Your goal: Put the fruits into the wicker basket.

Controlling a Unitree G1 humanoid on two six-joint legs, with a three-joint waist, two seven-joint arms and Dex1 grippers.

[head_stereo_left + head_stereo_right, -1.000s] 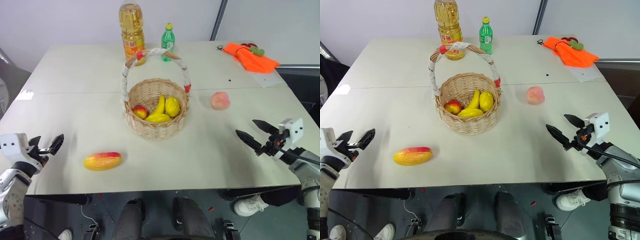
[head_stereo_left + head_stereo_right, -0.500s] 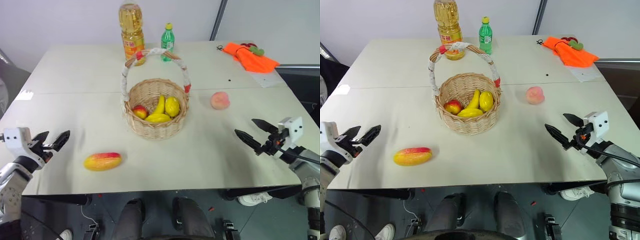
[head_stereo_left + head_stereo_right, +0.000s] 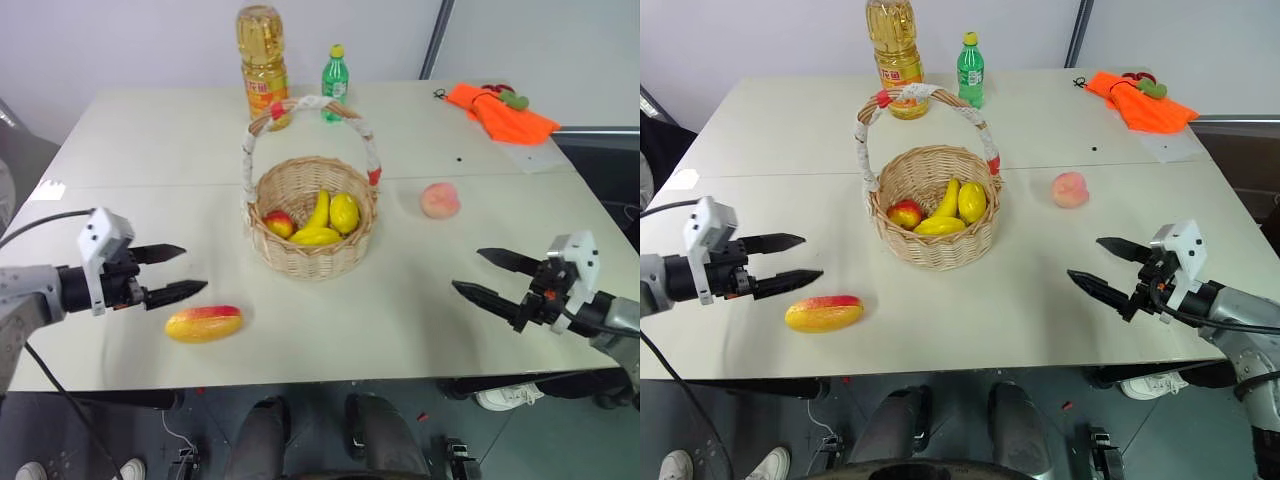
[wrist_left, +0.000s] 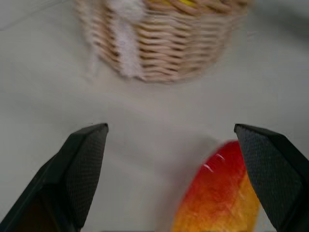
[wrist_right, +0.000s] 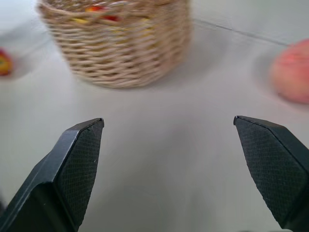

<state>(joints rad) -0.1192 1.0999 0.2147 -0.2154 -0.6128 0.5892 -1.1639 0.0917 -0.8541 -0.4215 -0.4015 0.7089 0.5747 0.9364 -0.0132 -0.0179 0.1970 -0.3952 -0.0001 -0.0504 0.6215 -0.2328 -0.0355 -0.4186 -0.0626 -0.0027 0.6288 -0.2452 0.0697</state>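
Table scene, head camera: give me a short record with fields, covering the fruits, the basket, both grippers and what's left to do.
mango: elongated yellow-and-red mango lying on the white table, outside the basket
peach: round pinkish-orange peach on the table, beside the basket
basket: round tan wicker basket with arched handle, holding a banana, lemon and small apple
left gripper: open, empty, near the mango
right gripper: open, empty
remaining: both fruits
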